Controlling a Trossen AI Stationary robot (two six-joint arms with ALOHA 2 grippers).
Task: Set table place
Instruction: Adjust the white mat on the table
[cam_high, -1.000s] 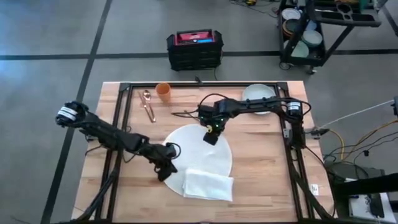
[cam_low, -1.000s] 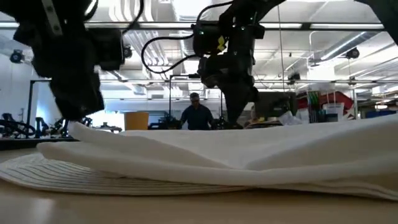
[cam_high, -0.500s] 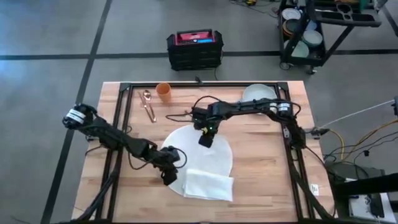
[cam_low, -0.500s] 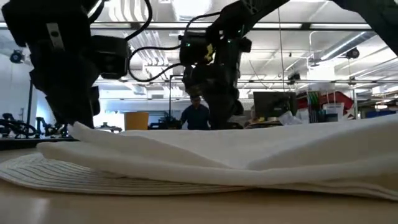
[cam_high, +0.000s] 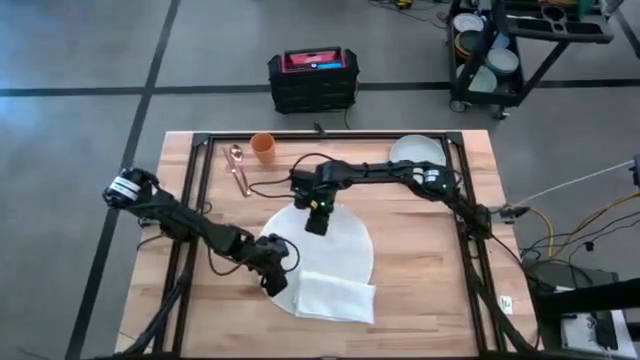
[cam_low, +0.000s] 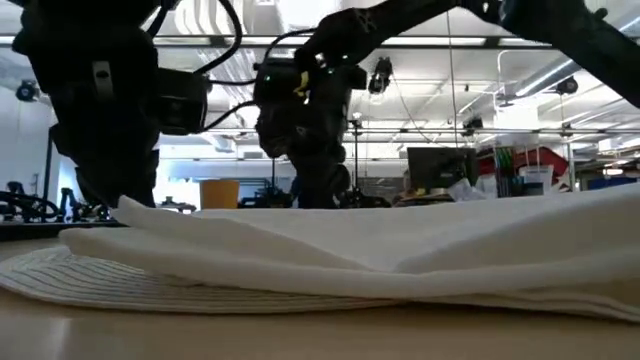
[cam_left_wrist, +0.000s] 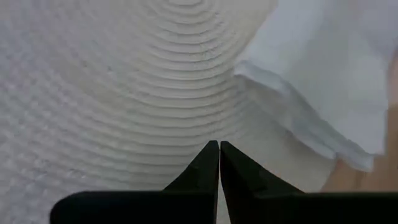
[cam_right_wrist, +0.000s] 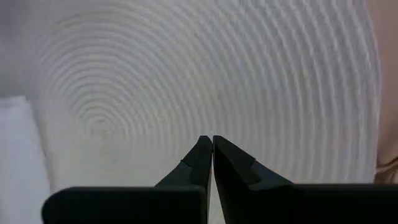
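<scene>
The round white mat lies in the middle of the table, with a folded white napkin over its near edge. The left gripper sits at the mat's left rim beside the napkin, fingers pressed together on nothing. The right gripper hangs over the mat's far part, fingers also pressed together

The right gripper now sits nearer the far left edge of the white mat, while the left gripper edges slightly toward the folded napkin.
</scene>
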